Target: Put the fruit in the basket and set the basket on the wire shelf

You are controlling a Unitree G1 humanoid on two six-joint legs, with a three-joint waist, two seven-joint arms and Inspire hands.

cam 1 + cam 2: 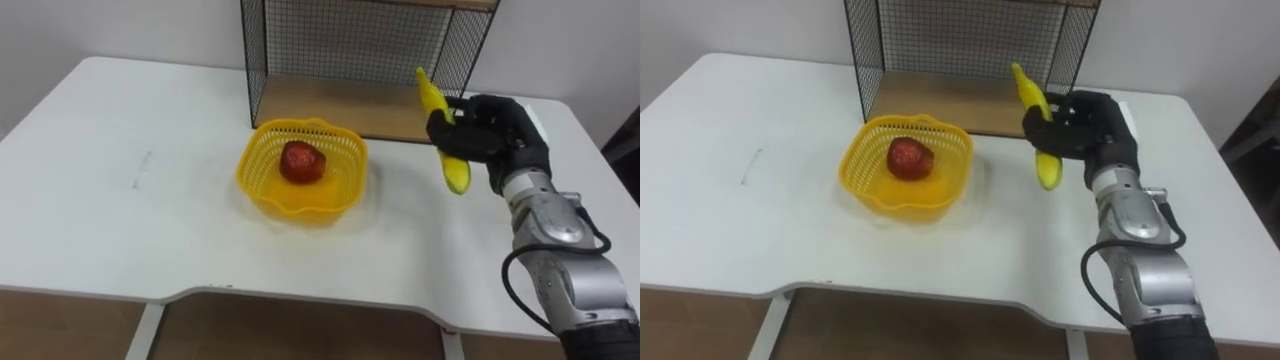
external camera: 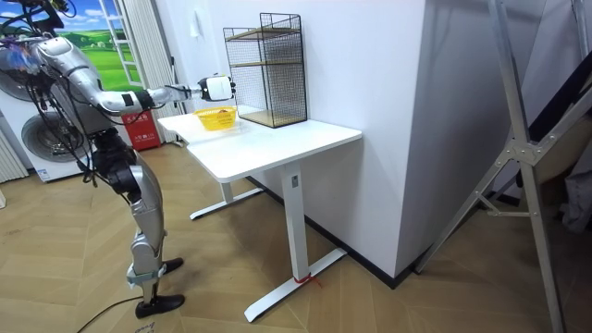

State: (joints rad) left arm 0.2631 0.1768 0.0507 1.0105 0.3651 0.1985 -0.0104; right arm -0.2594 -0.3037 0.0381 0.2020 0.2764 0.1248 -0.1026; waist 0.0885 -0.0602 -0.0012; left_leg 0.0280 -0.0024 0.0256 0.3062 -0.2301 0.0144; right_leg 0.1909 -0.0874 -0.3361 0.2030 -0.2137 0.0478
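A white desk (image 1: 120, 220) stands against a pale wall, with a black wire shelf with a wooden floor (image 1: 350, 40) at its far edge and a yellow plastic lattice basket (image 1: 262, 195) just in front of the shelf, a red apple (image 1: 302, 162) lying inside it. To the right of the basket, the robot's right hand (image 1: 495, 130) holds a yellow banana (image 1: 456, 172) upright above the desk, its dark fingers (image 1: 445, 135) curled round the fruit's middle. In the room view the robot stands at the desk's long front side, right arm stretched over it.
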